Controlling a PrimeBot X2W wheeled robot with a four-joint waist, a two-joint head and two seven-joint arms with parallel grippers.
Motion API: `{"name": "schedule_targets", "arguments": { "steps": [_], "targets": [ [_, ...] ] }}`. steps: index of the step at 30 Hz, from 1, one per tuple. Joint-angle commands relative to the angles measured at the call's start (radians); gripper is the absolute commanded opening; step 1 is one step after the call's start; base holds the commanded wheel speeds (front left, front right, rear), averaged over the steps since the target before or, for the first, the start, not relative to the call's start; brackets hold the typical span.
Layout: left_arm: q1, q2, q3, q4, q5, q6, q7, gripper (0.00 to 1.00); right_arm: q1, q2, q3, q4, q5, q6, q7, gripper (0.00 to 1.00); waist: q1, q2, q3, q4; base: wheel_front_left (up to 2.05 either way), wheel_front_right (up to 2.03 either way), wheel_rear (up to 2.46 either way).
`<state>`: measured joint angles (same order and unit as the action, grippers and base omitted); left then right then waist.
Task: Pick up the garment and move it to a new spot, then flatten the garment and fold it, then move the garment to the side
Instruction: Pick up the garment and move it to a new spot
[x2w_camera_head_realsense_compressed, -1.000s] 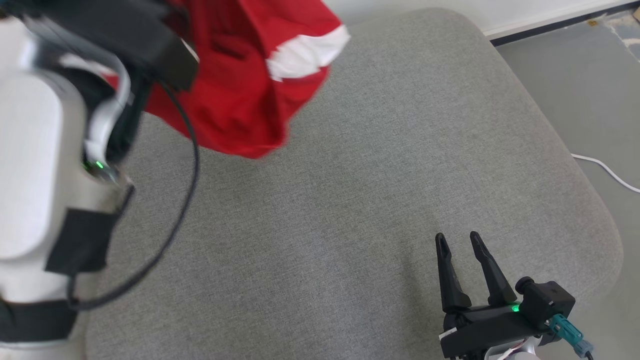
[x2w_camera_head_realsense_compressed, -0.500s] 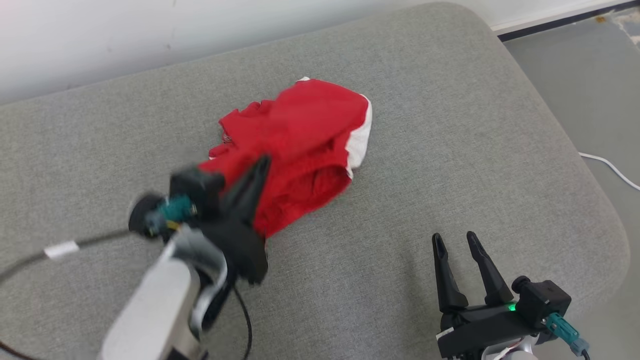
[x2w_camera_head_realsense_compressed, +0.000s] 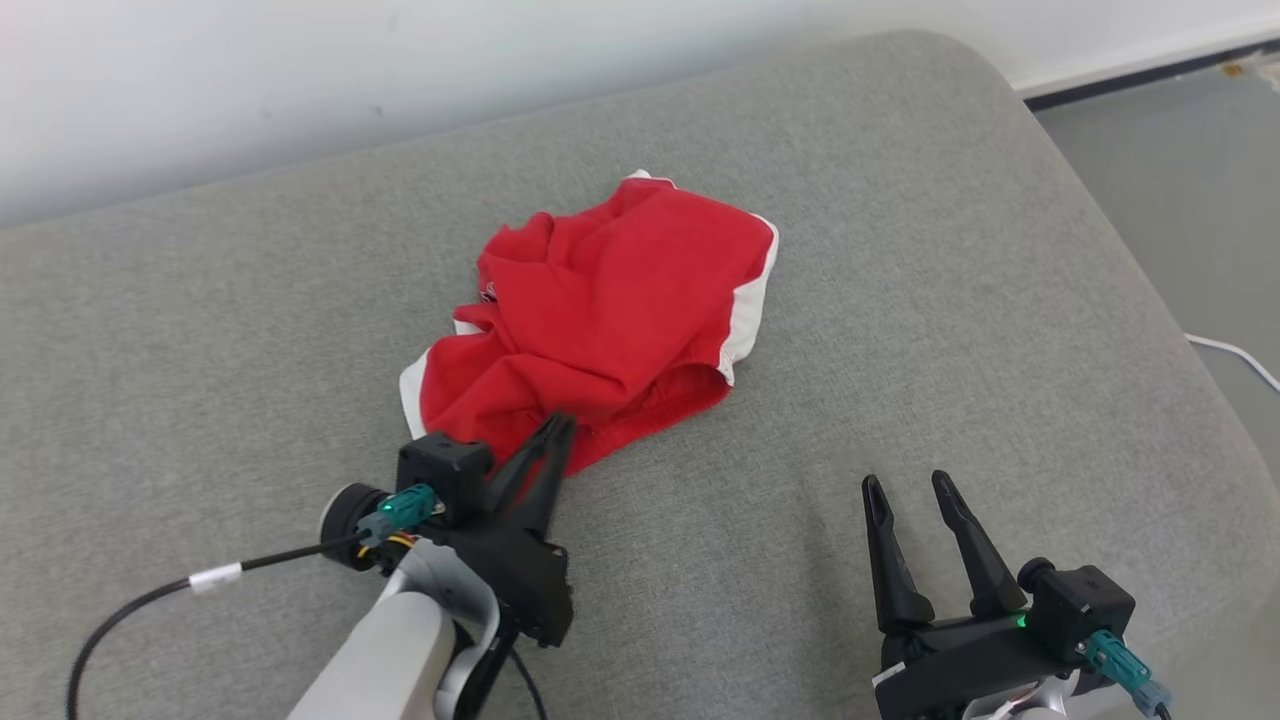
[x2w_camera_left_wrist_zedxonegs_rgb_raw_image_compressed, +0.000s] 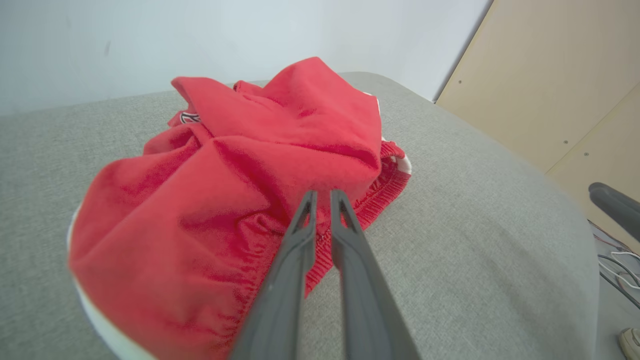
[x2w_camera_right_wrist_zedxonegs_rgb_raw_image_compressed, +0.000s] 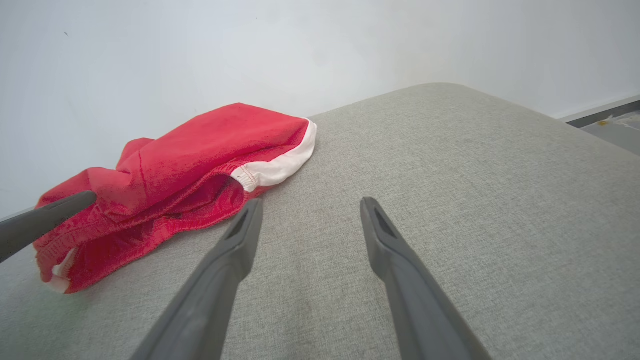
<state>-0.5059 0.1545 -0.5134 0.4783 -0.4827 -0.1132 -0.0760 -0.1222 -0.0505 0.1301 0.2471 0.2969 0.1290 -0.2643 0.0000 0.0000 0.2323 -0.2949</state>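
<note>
A red garment (x2w_camera_head_realsense_compressed: 610, 310) with white trim lies crumpled on the grey cushion (x2w_camera_head_realsense_compressed: 900, 300), near its middle. My left gripper (x2w_camera_head_realsense_compressed: 558, 425) is at the garment's near edge, its fingers pressed almost together on the ribbed red hem. In the left wrist view the garment (x2w_camera_left_wrist_zedxonegs_rgb_raw_image_compressed: 225, 190) bunches toward the tips of the left gripper (x2w_camera_left_wrist_zedxonegs_rgb_raw_image_compressed: 324, 194). My right gripper (x2w_camera_head_realsense_compressed: 910, 485) stands open and holds nothing, low over bare cushion to the right of the garment. In the right wrist view the garment (x2w_camera_right_wrist_zedxonegs_rgb_raw_image_compressed: 175, 170) lies ahead and left of the right gripper (x2w_camera_right_wrist_zedxonegs_rgb_raw_image_compressed: 310, 202).
A white wall (x2w_camera_head_realsense_compressed: 300, 70) runs behind the cushion. Grey floor (x2w_camera_head_realsense_compressed: 1180, 180) lies past the cushion's rounded right edge, with a white cable (x2w_camera_head_realsense_compressed: 1235, 355) on it. A beige panel (x2w_camera_left_wrist_zedxonegs_rgb_raw_image_compressed: 550, 75) stands to the right in the left wrist view.
My left arm has come down from high at the upper left, bringing the hanging garment onto the cushion, where it now lies crumpled. The right gripper has stayed put.
</note>
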Motion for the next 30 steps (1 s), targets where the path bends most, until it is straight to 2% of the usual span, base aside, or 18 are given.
{"name": "schedule_targets", "arguments": {
  "steps": [1,9,18,22,26,30],
  "targets": [
    [-0.006,-0.013,-0.005,0.002,0.003,0.0,-0.017,1.0,0.011,0.0,-0.002,0.0,-0.008,0.003,-0.001,1.0,0.0,0.0,-0.024,0.021,0.0,0.0,0.0],
    [0.032,-0.009,0.002,-0.048,-0.006,0.009,-0.095,1.0,0.046,0.0,-0.008,-0.004,-0.027,0.003,-0.001,1.0,0.0,0.0,-0.096,0.074,0.0,0.0,0.0],
    [0.159,0.085,0.094,-0.168,-0.012,0.076,-0.166,1.0,0.079,0.0,-0.04,-0.032,-0.06,0.003,-0.001,1.0,0.0,0.0,-0.156,0.139,0.0,0.0,0.0],
    [0.232,0.135,0.142,-0.215,0.019,0.109,-0.185,1.0,0.095,0.0,-0.062,-0.038,-0.071,0.003,-0.001,1.0,0.0,0.0,-0.175,0.168,0.0,0.0,0.0],
    [0.313,0.147,0.211,-0.26,0.008,0.115,-0.19,1.0,0.108,0.0,-0.086,-0.043,-0.075,0.003,-0.001,1.0,0.0,0.0,-0.185,0.19,0.0,0.0,0.0],
    [0.403,0.118,0.302,-0.319,0.025,0.119,-0.189,1.0,0.12,0.0,-0.106,-0.049,-0.078,0.003,-0.001,1.0,0.0,0.0,-0.193,0.201,0.0,0.0,0.0]
  ]
}}
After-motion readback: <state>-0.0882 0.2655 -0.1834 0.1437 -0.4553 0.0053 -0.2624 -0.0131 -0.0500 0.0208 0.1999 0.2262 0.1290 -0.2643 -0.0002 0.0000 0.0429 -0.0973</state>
